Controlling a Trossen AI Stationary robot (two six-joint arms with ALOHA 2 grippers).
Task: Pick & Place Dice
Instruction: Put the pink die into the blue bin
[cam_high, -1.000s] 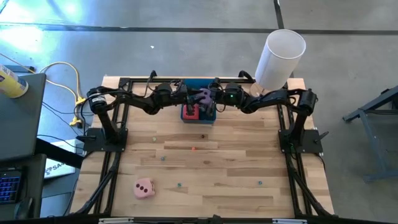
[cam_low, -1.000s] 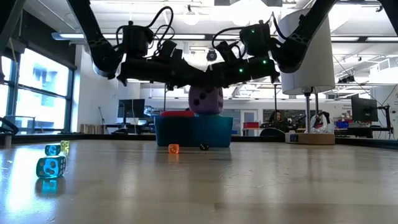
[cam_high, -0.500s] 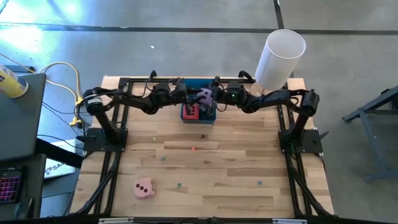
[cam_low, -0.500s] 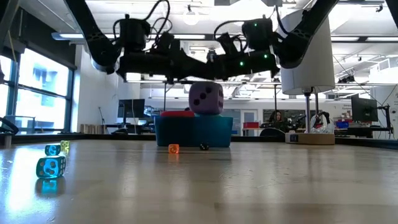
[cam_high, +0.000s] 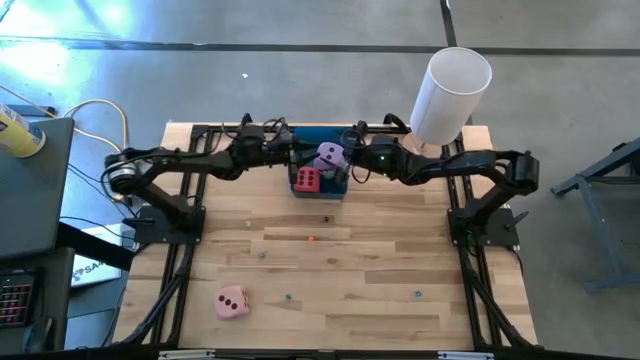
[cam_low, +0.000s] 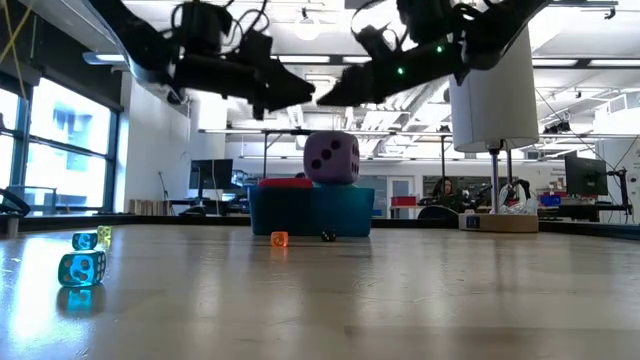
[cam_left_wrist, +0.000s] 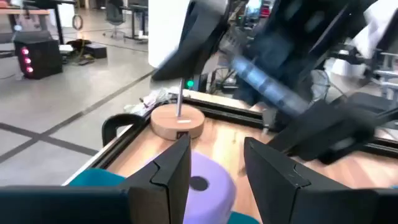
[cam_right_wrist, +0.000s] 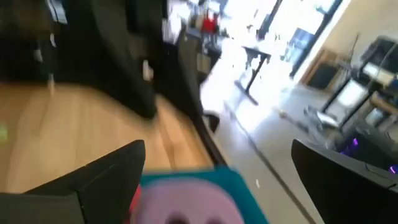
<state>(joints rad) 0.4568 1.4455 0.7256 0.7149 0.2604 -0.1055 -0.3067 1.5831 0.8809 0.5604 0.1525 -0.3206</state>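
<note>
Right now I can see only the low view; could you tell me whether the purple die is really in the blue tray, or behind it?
Observer: From above, the purple die is within the blue tray, next to the red die.
Operator: Thank you. Is either gripper holding it?
Observer: No. The wrist views show the left gripper and the right gripper both open, with nothing between their fingers and the purple die below them.
Operator: Is there a die outside my picture?
Observer: Yes, a pink die lies alone on the left arm's side, near the table edge farthest from the tray.
</note>
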